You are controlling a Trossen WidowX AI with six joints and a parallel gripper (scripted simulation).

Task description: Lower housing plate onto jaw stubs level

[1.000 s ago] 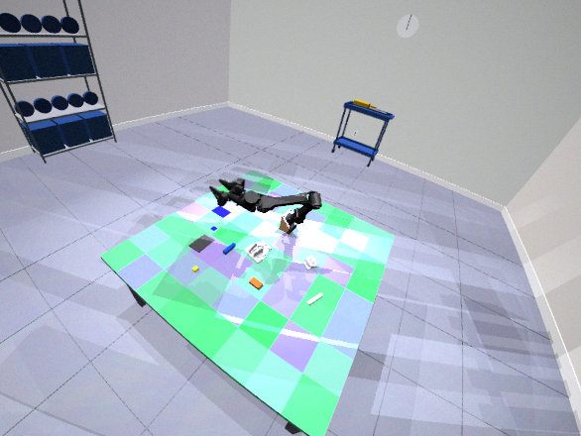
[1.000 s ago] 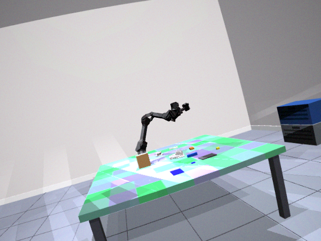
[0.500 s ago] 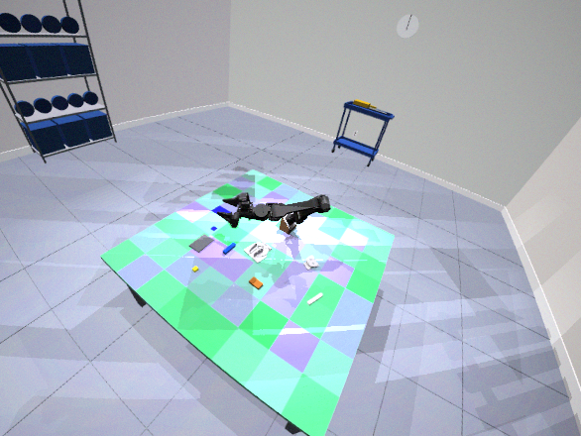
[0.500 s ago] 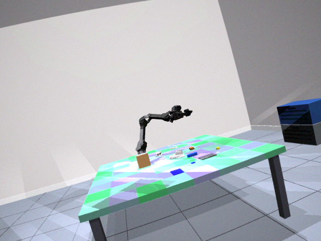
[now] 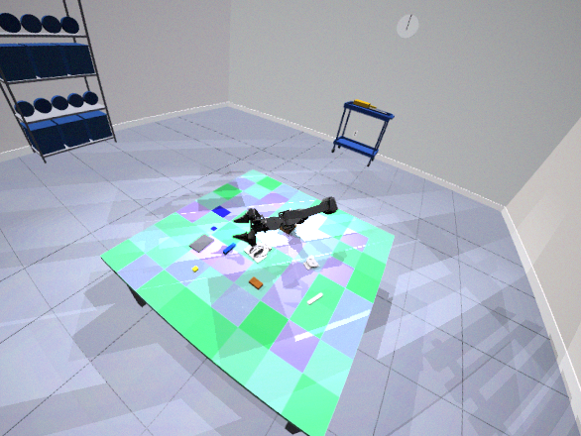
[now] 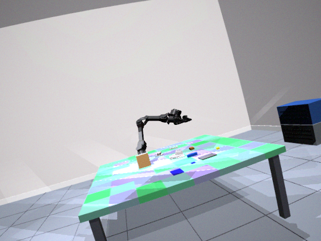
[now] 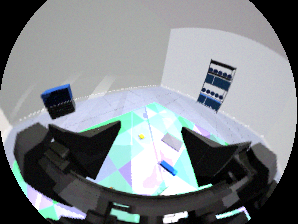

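Observation:
My gripper (image 5: 235,228) (image 6: 189,118) (image 7: 152,127) is open and empty. It is high above the table, with its fingers spread wide. A white base (image 5: 262,258) (image 6: 173,156) lies on the table, with a raised light part and dark curved shapes on it. Another small white part (image 5: 306,266) (image 6: 159,154) lies apart from it, nearer the right edge in the top view. Which of these is the housing plate, and whether a plate sits level on the jaw stubs, is too small to tell. The gripper touches neither.
A blue bar (image 5: 229,249) (image 6: 192,154) (image 7: 168,168), a grey slab (image 5: 201,243) (image 6: 207,156) (image 7: 172,142), a yellow piece (image 5: 195,269) (image 6: 218,148) (image 7: 141,136), an orange block (image 5: 256,282) (image 6: 191,148) and a white bar (image 5: 315,298) lie around. A brown block (image 6: 143,160) stands by the arm's base.

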